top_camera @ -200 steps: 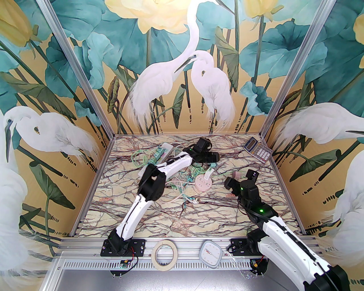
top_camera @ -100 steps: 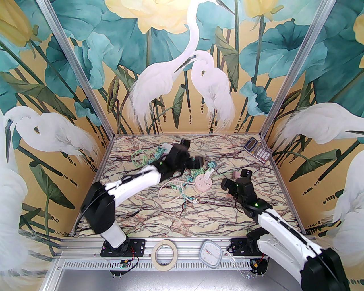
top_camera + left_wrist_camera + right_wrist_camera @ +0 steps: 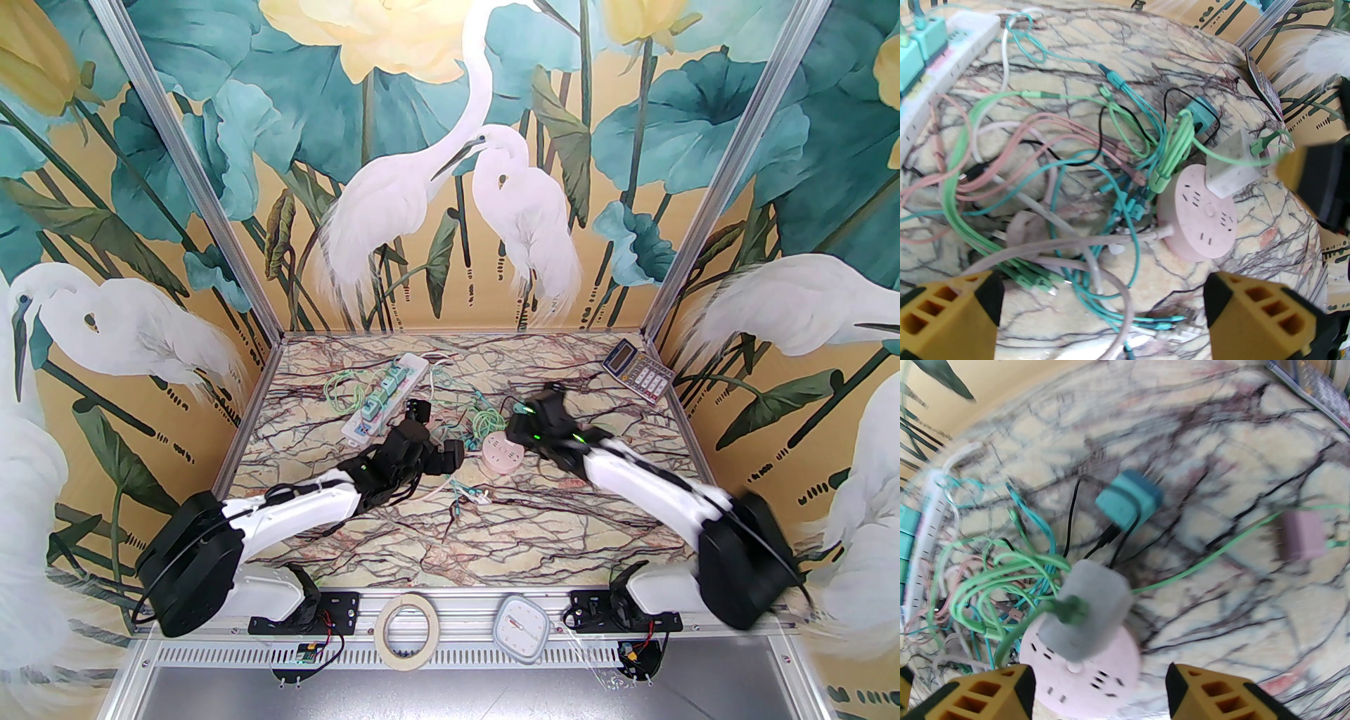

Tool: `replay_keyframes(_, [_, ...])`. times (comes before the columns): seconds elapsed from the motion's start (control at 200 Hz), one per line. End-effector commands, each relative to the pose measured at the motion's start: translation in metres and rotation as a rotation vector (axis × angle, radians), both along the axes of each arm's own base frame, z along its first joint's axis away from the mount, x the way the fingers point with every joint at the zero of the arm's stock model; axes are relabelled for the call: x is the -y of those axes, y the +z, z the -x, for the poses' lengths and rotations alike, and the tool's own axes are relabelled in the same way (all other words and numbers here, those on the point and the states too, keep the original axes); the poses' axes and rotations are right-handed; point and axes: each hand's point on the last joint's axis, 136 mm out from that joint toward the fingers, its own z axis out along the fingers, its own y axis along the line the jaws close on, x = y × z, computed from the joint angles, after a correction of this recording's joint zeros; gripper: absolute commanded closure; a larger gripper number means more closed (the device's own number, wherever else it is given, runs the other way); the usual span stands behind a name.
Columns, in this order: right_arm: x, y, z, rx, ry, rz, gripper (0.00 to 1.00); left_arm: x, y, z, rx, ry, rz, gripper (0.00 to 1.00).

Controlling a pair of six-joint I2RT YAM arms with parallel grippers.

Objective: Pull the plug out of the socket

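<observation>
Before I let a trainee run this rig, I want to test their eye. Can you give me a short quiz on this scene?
1. True or false: the grey-white cube plug sits in the round pink plastic socket hub.
2. Pick one: the cable entering that plug is A) black, B) light green, C) pink.
3. Fill the gap: the left hand and the right hand both have their jaws ____.

Key: 1 true; 2 B; 3 open.
</observation>
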Motion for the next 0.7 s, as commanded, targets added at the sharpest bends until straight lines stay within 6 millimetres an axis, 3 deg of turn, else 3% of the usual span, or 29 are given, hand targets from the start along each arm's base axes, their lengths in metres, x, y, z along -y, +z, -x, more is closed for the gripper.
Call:
replay_keyframes(0.0, [0.001,-0.013,-0.002,-0.085,-0.07,0.053,0.33,-0.003,0.018,-0.006,0.086,0.002,0.005,0.0])
replay_keyframes(0.285, [0.005,-0.023,-0.027,-0.139,-0.142,0.176,0.33,0.003,0.027,0.001,0.073,-0.028,0.064,0.01])
replay_keyframes(0.5, [0.009,-0.033,-0.037,-0.157,-0.137,0.227,0.39,-0.002,0.029,0.002,0.091,-0.015,0.065,0.0])
replay_keyframes(0.695, [0.002,-0.038,-0.047,-0.17,-0.115,0.227,0.46,0.006,0.023,0.001,0.077,-0.044,0.069,0.0])
